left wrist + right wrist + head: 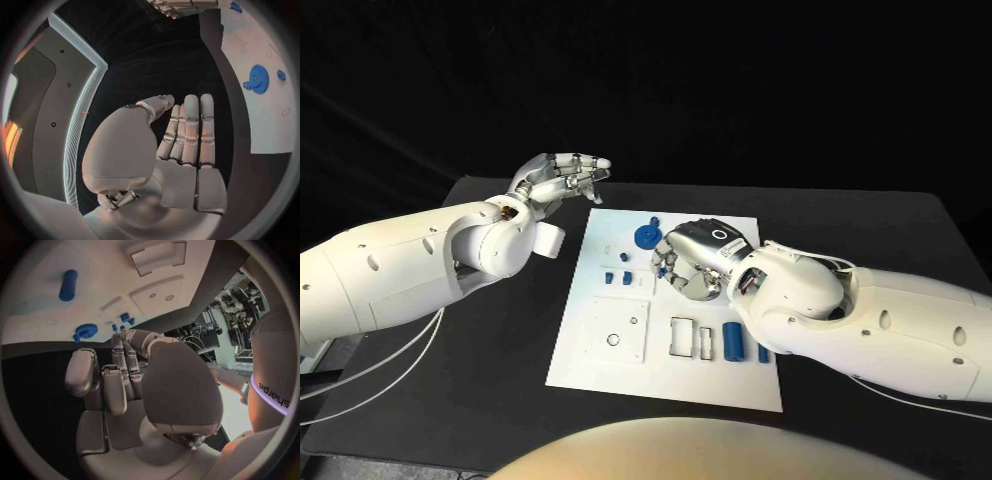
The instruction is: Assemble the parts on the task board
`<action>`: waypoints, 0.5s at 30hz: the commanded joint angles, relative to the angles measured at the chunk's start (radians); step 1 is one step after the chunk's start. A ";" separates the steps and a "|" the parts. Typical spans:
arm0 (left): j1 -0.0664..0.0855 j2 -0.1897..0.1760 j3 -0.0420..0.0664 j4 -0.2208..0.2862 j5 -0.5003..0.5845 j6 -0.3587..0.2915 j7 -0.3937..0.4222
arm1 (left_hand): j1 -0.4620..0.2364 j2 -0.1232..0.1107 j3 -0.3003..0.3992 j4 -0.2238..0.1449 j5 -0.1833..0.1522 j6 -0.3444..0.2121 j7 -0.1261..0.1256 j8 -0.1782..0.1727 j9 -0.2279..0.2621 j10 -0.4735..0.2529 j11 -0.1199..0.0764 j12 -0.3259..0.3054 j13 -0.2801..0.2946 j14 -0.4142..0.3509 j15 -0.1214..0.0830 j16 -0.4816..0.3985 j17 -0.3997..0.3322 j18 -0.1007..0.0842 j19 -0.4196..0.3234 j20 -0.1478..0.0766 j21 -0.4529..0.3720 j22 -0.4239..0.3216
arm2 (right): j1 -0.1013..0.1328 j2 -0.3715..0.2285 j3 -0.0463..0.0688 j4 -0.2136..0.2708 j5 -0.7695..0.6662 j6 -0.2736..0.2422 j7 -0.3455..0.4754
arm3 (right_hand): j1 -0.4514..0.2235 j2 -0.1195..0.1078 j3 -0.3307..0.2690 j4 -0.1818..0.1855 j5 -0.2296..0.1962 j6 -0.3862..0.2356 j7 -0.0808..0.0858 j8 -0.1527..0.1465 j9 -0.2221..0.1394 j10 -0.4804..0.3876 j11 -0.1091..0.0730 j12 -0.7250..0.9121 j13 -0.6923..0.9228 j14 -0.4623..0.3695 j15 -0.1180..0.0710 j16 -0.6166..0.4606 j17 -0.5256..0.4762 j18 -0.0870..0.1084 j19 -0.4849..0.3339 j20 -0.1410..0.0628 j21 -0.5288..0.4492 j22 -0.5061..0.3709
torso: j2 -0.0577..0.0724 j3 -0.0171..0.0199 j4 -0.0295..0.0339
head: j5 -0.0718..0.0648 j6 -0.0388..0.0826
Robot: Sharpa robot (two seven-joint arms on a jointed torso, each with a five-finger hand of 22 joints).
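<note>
Head view: the white task board (pixel 589 360) is seen lying flat in the middle of the black bench (pixel 473 420), with darkness all around the bench. A blue gear (pixel 646 235) is set near the board's far edge, small blue parts (pixel 620 272) are scattered just below it, and two blue cylinders (pixel 737 343) lie side by side near the board's near right corner, beside a row of rectangular recesses (pixel 684 337). A square plate with a round hole (pixel 617 327) is seen at the near left of the board.

The right hand (pixel 689 262) is held over the board's middle, fingers curled downward; whether anything is held cannot be told. The left hand (pixel 567 178) is raised above the bench just off the board's far left corner, fingers straight and close together, holding nothing.
</note>
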 commanded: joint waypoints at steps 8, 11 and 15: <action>0.000 0.014 0.000 -0.001 -0.003 0.020 0.001 | 0.007 -0.001 -0.002 -0.005 0.006 -0.006 -0.001 -0.006 -0.001 -0.005 -0.002 -0.004 -0.002 0.002 0.004 -0.005 -0.001 0.013 0.004 0.001 -0.002 0.001 | -0.064 0.067 -0.005 -0.030 0.010 0.026 0.032 | -0.014 0.004 0.006 -0.003 0.003 0.003 0.003 0.006 0.002 0.046 -0.040 0.002 0.001 0.045 -0.008 -0.001 -0.006 -0.016 -0.001 0.000 -0.011 0.048 | 0.002 -0.0009 -0.0014 | 0.034 -0.005; 0.000 0.017 0.000 -0.002 -0.004 0.021 0.000 | 0.007 -0.001 -0.002 -0.005 0.006 -0.006 -0.001 -0.006 -0.001 -0.005 -0.002 -0.004 -0.002 0.002 0.004 -0.005 -0.001 0.013 0.004 0.001 -0.002 0.001 | -0.077 0.079 -0.006 -0.039 0.011 0.025 0.036 | -0.014 0.004 0.006 -0.003 0.003 0.003 0.003 0.006 0.002 0.046 -0.040 0.002 0.001 0.045 -0.008 -0.001 -0.006 -0.016 -0.001 0.000 -0.011 0.048 | 0.002 -0.0011 -0.0020 | 0.040 -0.008; 0.001 0.021 0.000 -0.002 -0.004 0.022 -0.001 | 0.008 -0.001 -0.002 -0.005 0.006 -0.007 -0.001 -0.007 -0.002 -0.007 -0.001 -0.005 -0.003 0.002 0.005 -0.005 -0.001 0.013 0.004 0.002 -0.002 0.001 | -0.090 0.092 -0.007 -0.054 0.015 0.022 0.040 | -0.014 0.005 0.007 -0.004 0.004 0.002 0.003 0.005 0.003 0.045 -0.040 0.002 0.001 0.046 -0.008 -0.001 -0.005 -0.015 -0.002 0.000 -0.012 0.048 | 0.002 -0.0008 -0.0005 | 0.045 -0.009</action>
